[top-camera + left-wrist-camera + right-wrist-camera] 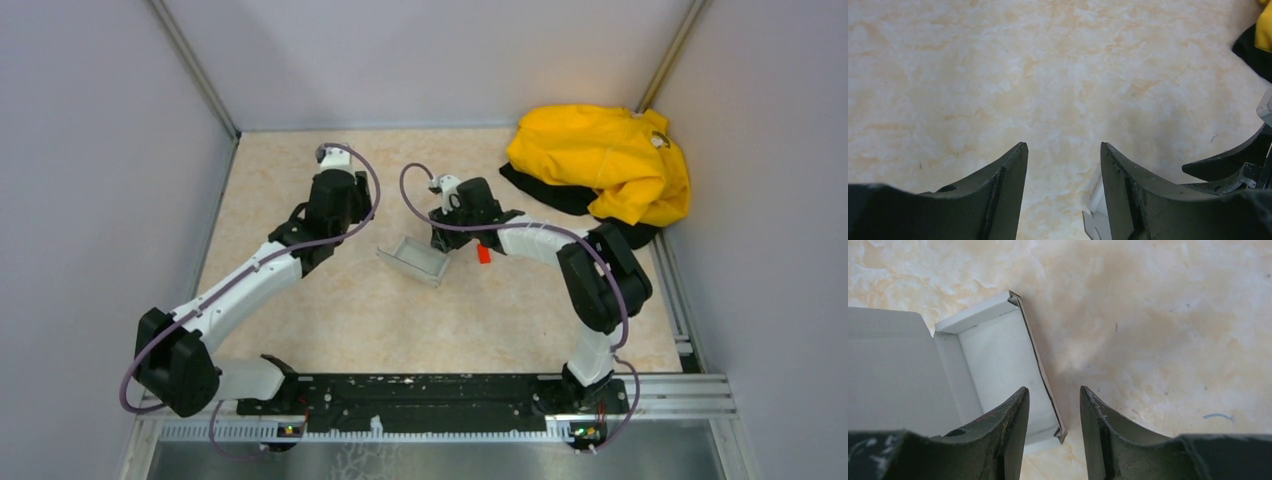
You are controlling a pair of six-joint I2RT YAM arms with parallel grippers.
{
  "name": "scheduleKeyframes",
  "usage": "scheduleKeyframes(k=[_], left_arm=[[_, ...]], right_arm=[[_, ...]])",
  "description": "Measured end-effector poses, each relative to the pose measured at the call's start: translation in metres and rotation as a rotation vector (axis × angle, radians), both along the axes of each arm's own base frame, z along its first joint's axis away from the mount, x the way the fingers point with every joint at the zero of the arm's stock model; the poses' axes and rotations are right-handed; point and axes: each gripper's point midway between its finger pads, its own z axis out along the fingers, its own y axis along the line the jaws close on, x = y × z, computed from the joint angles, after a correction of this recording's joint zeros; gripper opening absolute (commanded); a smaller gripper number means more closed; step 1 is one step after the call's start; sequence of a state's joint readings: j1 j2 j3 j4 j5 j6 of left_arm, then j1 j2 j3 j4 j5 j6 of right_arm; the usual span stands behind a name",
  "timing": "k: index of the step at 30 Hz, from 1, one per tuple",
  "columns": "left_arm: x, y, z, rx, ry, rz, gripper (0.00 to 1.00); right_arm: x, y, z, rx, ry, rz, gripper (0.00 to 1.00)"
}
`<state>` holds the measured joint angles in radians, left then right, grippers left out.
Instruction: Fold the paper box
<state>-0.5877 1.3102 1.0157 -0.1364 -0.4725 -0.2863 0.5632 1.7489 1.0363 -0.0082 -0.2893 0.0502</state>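
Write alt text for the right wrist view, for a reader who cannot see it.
A pale grey-white paper box, open like a shallow tray with a wide flap towards the picture's left, lies on a beige marbled table. The right pincer stands open, its two dark fingers straddling one side wall near a corner.

No writing, label, brand, number or sign can be read on anything in view.

Yellow garment, red block, marbled table
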Motion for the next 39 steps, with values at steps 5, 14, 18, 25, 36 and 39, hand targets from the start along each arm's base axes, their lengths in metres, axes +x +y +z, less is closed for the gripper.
scheduleKeyframes(k=[5, 14, 18, 25, 36, 39], left_arm=[[-0.013, 0.022, -0.017, -0.003, 0.052, 0.066, 0.63], [-0.031, 0.033, -0.030, -0.025, 0.095, 0.079, 0.64], [-0.036, 0.024, -0.038, -0.068, 0.142, 0.052, 0.64], [-0.056, 0.004, -0.056, -0.156, 0.269, -0.032, 0.64], [-0.074, 0.002, -0.032, -0.186, 0.289, -0.081, 0.66], [-0.074, 0.002, -0.029, -0.193, 0.281, -0.085, 0.66]], right_arm=[[-0.001, 0.019, -0.005, -0.045, -0.013, 0.072, 0.41], [-0.002, 0.020, -0.022, -0.159, -0.010, 0.097, 0.41], [-0.001, 0.013, -0.023, -0.199, -0.015, 0.085, 0.41], [0.001, 0.017, -0.021, -0.172, -0.013, 0.062, 0.42], [0.007, 0.027, -0.021, -0.095, -0.019, 0.015, 0.42], [0.015, 0.031, -0.016, -0.092, -0.035, 0.012, 0.43]])
